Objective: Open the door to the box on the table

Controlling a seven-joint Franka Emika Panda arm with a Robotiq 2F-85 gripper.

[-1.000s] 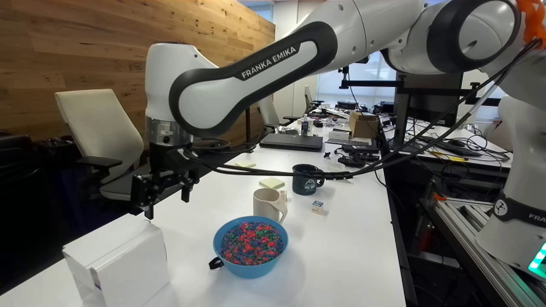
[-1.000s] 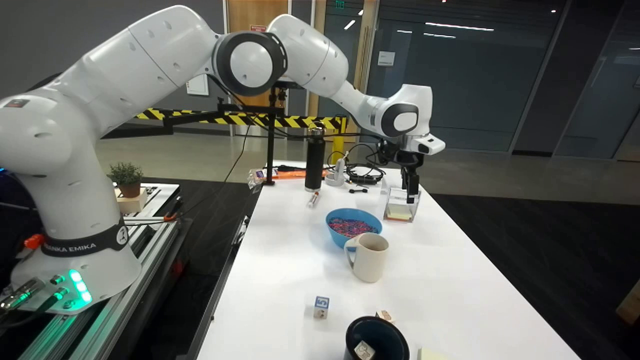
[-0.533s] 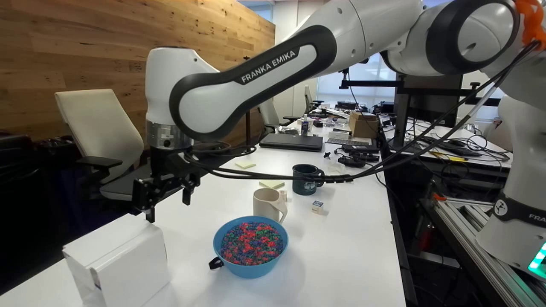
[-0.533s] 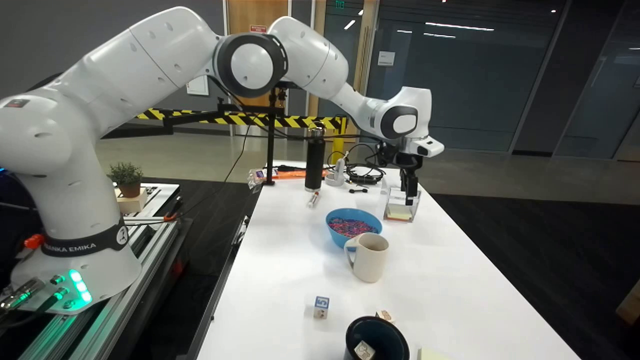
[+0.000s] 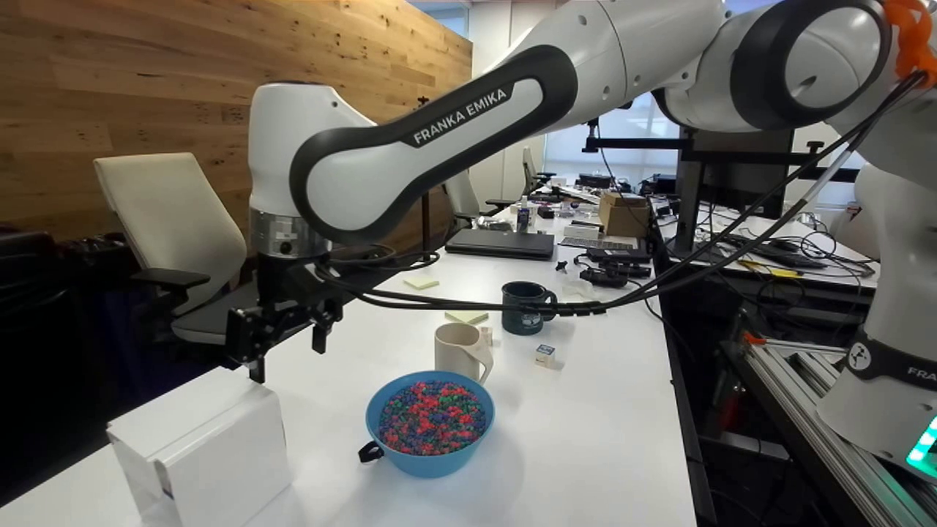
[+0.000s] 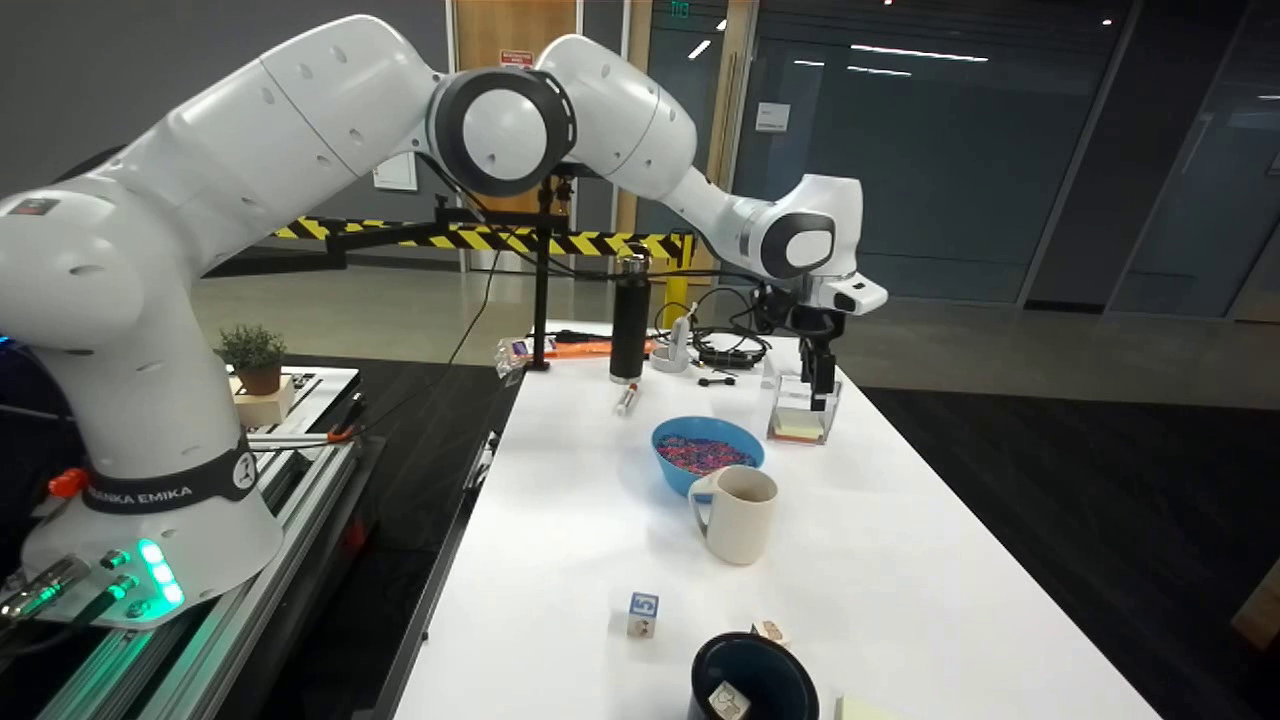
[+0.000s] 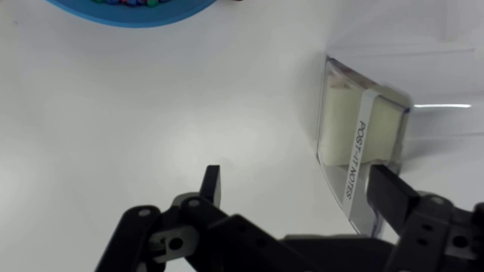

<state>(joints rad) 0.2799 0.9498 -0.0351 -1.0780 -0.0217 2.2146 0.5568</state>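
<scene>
Although the gripper (image 7: 297,181), spread and gripping nothing, hangs close by the box (image 5: 205,443) on the table (image 6: 860,590), the clear door (image 7: 357,158) looks closed — the reach seems nearly done, the opening itself left to do.

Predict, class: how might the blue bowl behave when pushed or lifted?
The blue bowl may feel heavy, holding many small pieces. It narrows downward, so a high push might tip it. The small pieces look loose; tilting could spill them.
</scene>
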